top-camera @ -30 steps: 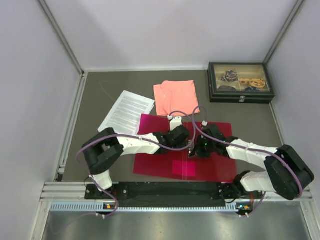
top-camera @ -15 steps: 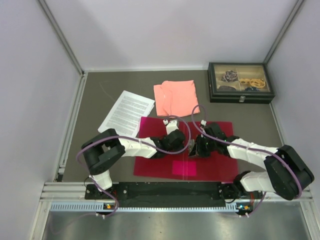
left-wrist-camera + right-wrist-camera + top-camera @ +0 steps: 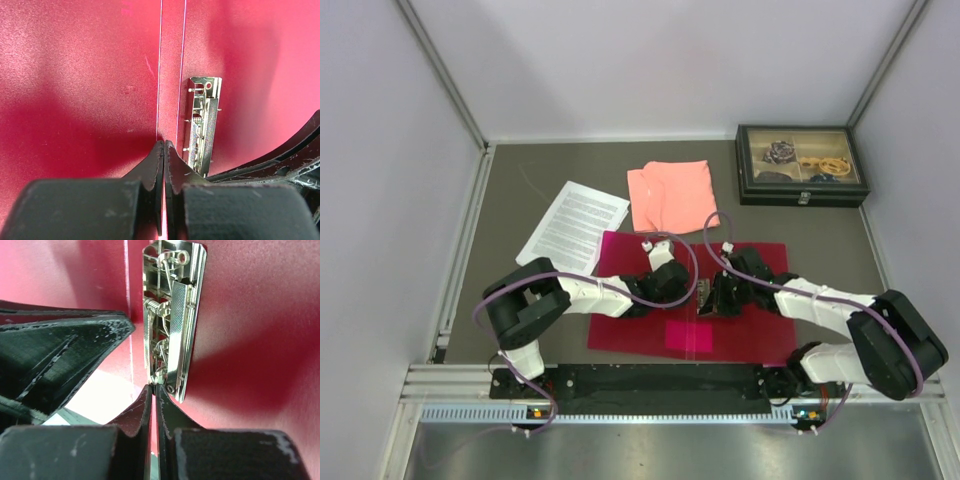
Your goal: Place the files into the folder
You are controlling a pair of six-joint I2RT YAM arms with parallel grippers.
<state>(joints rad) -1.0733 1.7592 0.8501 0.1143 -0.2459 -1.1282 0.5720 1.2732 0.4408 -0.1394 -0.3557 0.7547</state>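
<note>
The red folder point(image 3: 630, 330) lies spread open on the table in front of both arms, its metal clip point(image 3: 703, 292) at the centre fold. In the left wrist view my left gripper point(image 3: 164, 143) is shut with nothing between its fingers, its tips resting on the folder's point(image 3: 75, 75) spine beside the clip point(image 3: 202, 130). My right gripper point(image 3: 153, 386) is also shut, tips touching the near end of the clip point(image 3: 172, 315). From above, the left gripper point(image 3: 692, 291) and right gripper point(image 3: 712, 298) meet at the clip. The files point(image 3: 575, 225) lie apart on the table, back left of the folder.
A salmon-pink folded cloth point(image 3: 668, 193) lies just behind the folder. A dark box with a glass lid point(image 3: 802, 165) stands at the back right. Grey walls close in the table on the left, right and back. A brighter pink patch point(image 3: 688, 336) shows near the folder's front edge.
My left gripper has shut and its wrist has shifted slightly toward the folder's spine. The right gripper has stayed still at the clip. The folder and files lie as before.
</note>
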